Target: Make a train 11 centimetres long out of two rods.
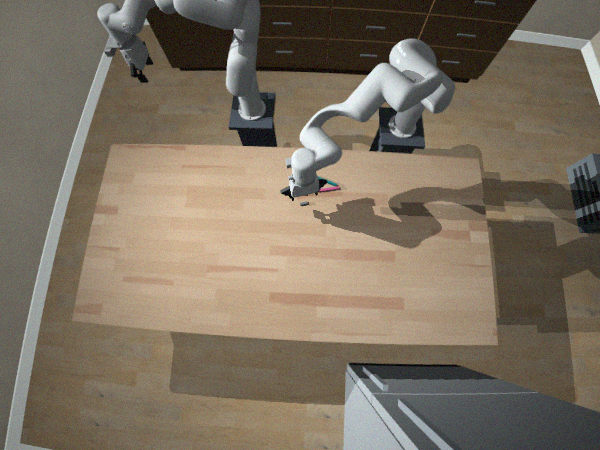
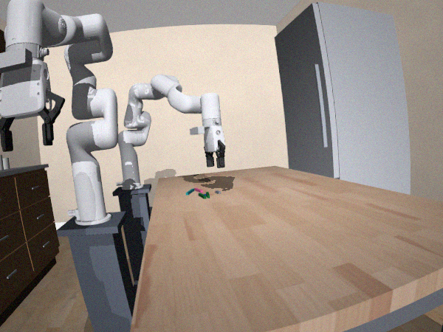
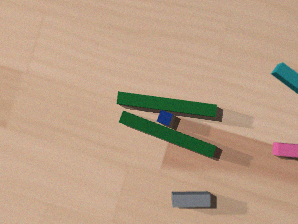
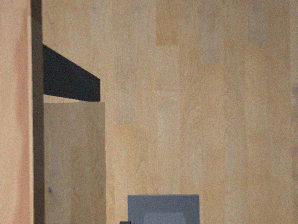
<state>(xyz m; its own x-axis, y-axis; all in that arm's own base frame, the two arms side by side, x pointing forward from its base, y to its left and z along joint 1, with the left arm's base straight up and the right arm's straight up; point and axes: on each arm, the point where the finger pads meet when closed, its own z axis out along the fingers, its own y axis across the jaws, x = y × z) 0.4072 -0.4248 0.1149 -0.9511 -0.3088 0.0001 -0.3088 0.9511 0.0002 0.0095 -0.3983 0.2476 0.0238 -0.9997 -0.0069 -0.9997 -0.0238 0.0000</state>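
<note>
The left wrist view cuts off the turquoise rod point(image 3: 287, 77) and pink rod point(image 3: 287, 150).
</note>
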